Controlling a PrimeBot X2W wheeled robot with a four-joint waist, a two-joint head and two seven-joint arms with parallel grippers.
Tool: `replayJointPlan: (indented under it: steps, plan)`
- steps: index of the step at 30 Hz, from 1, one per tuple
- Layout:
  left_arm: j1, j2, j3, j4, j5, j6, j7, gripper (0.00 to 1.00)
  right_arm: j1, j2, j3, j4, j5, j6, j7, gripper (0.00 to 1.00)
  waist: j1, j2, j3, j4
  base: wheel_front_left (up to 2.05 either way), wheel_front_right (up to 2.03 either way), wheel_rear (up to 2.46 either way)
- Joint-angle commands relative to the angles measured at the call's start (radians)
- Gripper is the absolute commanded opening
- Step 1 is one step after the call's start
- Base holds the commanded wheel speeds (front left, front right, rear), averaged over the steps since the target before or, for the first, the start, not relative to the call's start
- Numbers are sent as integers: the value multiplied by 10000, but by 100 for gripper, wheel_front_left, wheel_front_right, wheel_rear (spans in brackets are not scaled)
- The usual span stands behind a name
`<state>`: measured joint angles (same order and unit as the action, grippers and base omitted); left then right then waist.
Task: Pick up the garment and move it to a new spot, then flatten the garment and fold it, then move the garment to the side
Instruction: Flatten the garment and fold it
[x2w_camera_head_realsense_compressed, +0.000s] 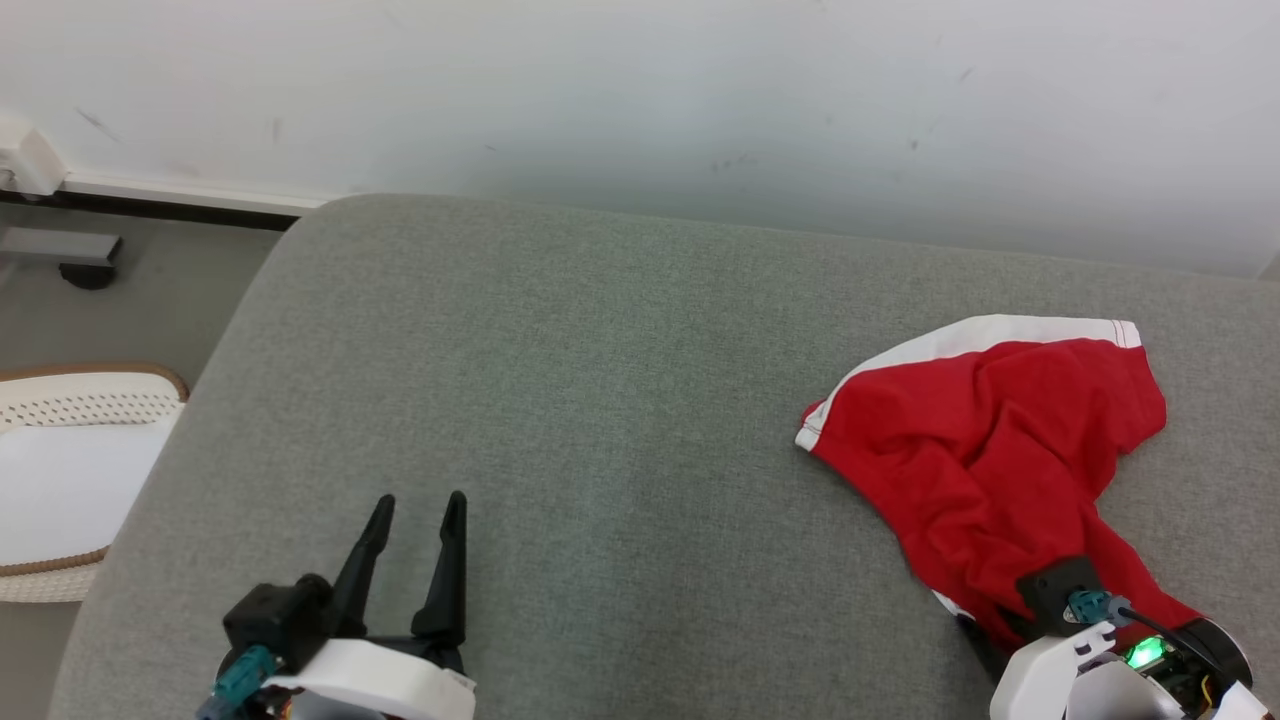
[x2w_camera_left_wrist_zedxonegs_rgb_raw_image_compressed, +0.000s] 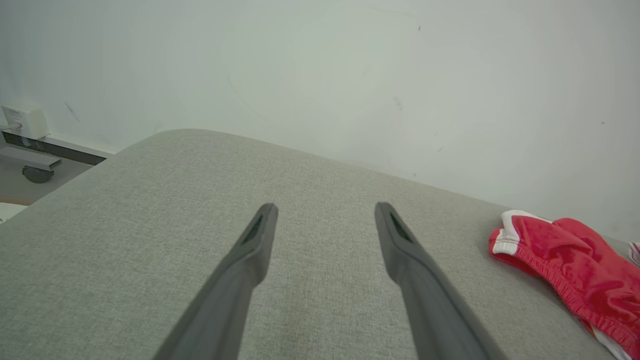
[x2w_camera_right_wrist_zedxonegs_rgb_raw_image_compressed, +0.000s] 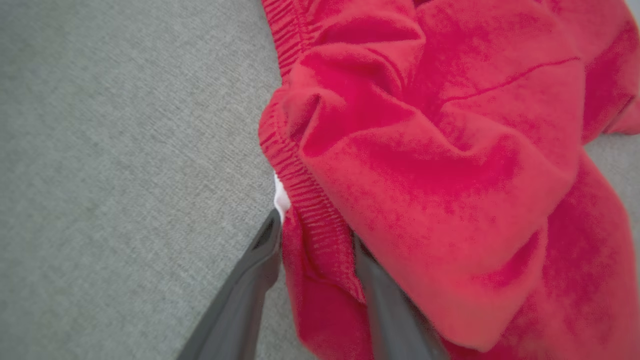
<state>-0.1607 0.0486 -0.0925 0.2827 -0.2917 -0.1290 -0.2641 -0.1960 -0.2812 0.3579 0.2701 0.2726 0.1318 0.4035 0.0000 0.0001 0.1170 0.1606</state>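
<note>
At the right of the head view, on the grey cushion (x2w_camera_head_realsense_compressed: 600, 400), lies the red garment (x2w_camera_head_realsense_compressed: 1000, 440), crumpled, well apart from the cushion's left edge. Its long axis runs on a slant from the upper middle-right of the frame down to the lower right corner. The broad end, edged with a white band, points up toward the wall (x2w_camera_head_realsense_compressed: 640, 90), and the narrow end tapers down to the right arm. In the right wrist view the garment (x2w_camera_right_wrist_zedxonegs_rgb_raw_image_compressed: 450, 150) shows a ribbed elastic hem with a scrap of white beside it. The right gripper (x2w_camera_right_wrist_zedxonegs_rgb_raw_image_compressed: 315, 230) straddles that hem: one finger lies on the bare cushion side, the other is tucked under a red fold, with cloth between them. Whether it is closing I cannot tell, but it has not clenched on the cloth. The left gripper (x2w_camera_head_realsense_compressed: 421, 500), at the lower left, is released, its fingers spread over bare cushion and holding nothing. A pale woven basket (x2w_camera_head_realsense_compressed: 60, 400) sits at the left edge
</note>
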Motion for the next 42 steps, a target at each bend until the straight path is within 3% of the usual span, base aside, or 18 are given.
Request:
replayJointPlan:
  steps: [1, 2, 6, 11, 19, 24, 32, 34, 36, 42]
  plan:
    - [-95, 42, 71, 20, -34, -19, 4, 100, -22, 88, -61, 192, -63, -26, -164, 5, 0, -1, -14, 3, 0, 0, 0]
    - [-84, 42, 90, 24, -3, -19, 4, 100, -43, 121, -94, 199, -57, -26, -269, 0, 0, -1, -27, -2, 0, 0, 0]
    - [1, 40, 131, 34, 78, -20, 4, 100, -41, 231, -190, 110, 160, -26, -488, 0, 0, -1, -102, -33, 0, 0, 0]
    - [80, 42, 114, 62, 128, -21, 4, 100, 99, 636, -379, -812, 1731, -26, -679, 0, 0, -1, -235, -141, 0, 0, 0]
    - [18, 42, 6, 92, 91, -3, 4, 100, -149, 540, -318, -1400, 2802, -24, -761, 0, 0, -1, -287, -24, 0, 0, 0]
    - [-23, 42, -68, 86, -51, -4, 4, 100, -631, 839, 231, -1160, 3181, -24, -856, 0, 0, -1, -164, 187, 0, 0, 0]
    - [-230, 42, -325, 156, -315, 37, 4, 100, -1869, 1456, 2117, 315, 3982, -24, -1066, 0, 0, -1, 70, 679, 0, 0, 0]
    - [-260, 42, -366, 186, -339, 25, 4, 100, -2074, 1575, 2491, 772, 4271, -24, -1199, 42, 0, -1, 75, 752, 0, 0, 0]
    - [-270, 40, -399, 203, -356, 53, 4, 100, -2263, 1601, 2792, 1212, 4460, -24, -1374, 100, 0, -1, 44, 779, 0, 0, 0]
    - [-63, 42, -352, 230, -269, 131, 4, 100, -2498, 1414, 3299, 1487, 5306, -24, -2172, 100, 0, -1, -249, 491, 0, 0, 0]
